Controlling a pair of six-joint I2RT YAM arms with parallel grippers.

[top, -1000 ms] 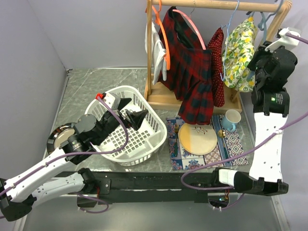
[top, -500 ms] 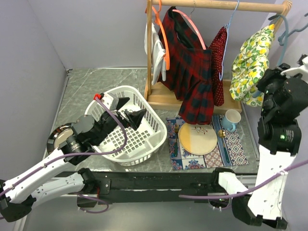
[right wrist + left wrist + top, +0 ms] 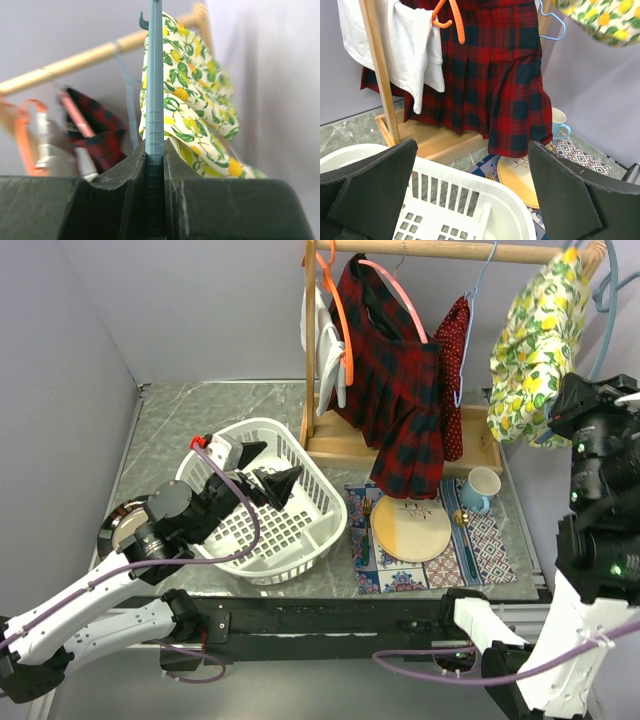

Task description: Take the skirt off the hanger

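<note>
Four garments (image 3: 328,345) (image 3: 400,400) (image 3: 452,360) (image 3: 535,350), four hangers (image 3: 343,320) (image 3: 405,305) (image 3: 478,290) (image 3: 154,75), one basket (image 3: 262,424), one mug (image 3: 482,488), one plate (image 3: 411,528)

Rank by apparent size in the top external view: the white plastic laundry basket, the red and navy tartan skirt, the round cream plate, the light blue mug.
1. The red and navy tartan skirt and the white plastic laundry basket look about alike, so they are not ranked against each other.
2. The round cream plate.
3. The light blue mug, smallest.
</note>
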